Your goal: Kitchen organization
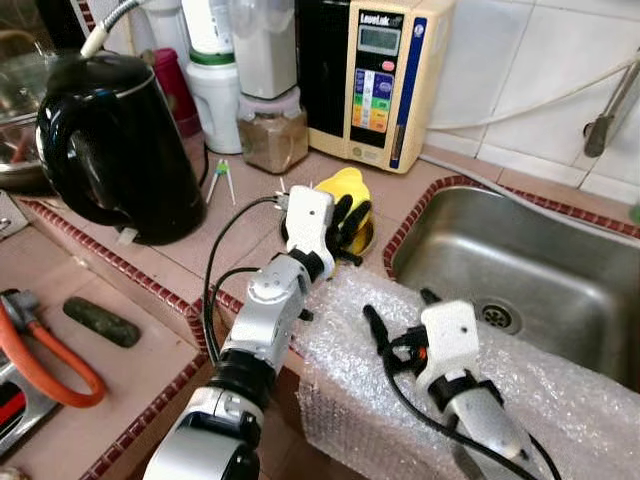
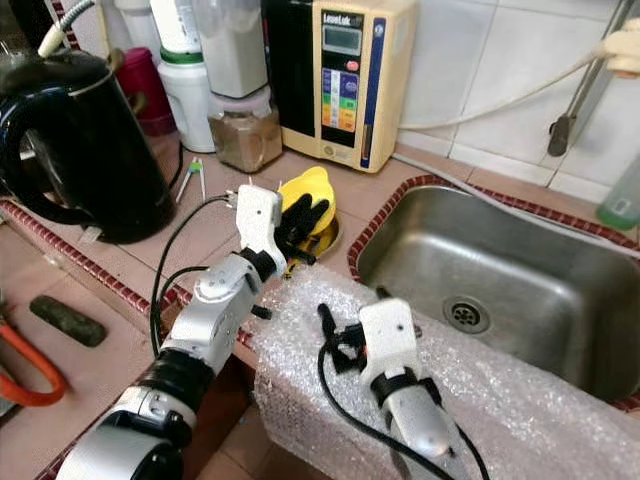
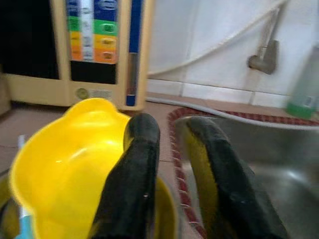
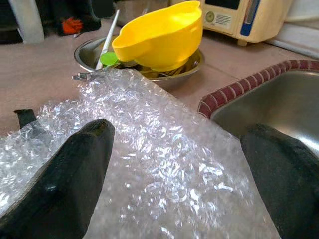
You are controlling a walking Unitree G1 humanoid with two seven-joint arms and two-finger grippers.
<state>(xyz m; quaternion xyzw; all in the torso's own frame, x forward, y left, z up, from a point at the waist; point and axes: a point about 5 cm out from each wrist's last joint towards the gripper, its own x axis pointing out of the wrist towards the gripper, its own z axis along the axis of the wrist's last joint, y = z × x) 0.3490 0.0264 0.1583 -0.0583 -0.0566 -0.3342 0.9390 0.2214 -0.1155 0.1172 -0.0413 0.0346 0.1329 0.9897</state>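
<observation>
Tiled kitchen tabletop (image 1: 150,370) beside a steel sink (image 1: 520,270), with a yellow bowl (image 1: 345,190) at its near-left corner.

Left pincer (image 1: 350,222) stands open at the yellow bowl's rim; the bowl sits in a shallow metal dish (image 4: 184,67) just left of the sink. Right pincer (image 1: 400,320) hangs released, fingers spread over bubble wrap (image 1: 560,400) draped along the sink's front edge. Behind the bowl stands a cream water machine (image 1: 375,75) labelled "LeveLuk"; a black kettle (image 1: 115,145) stands far left of the sink.
</observation>
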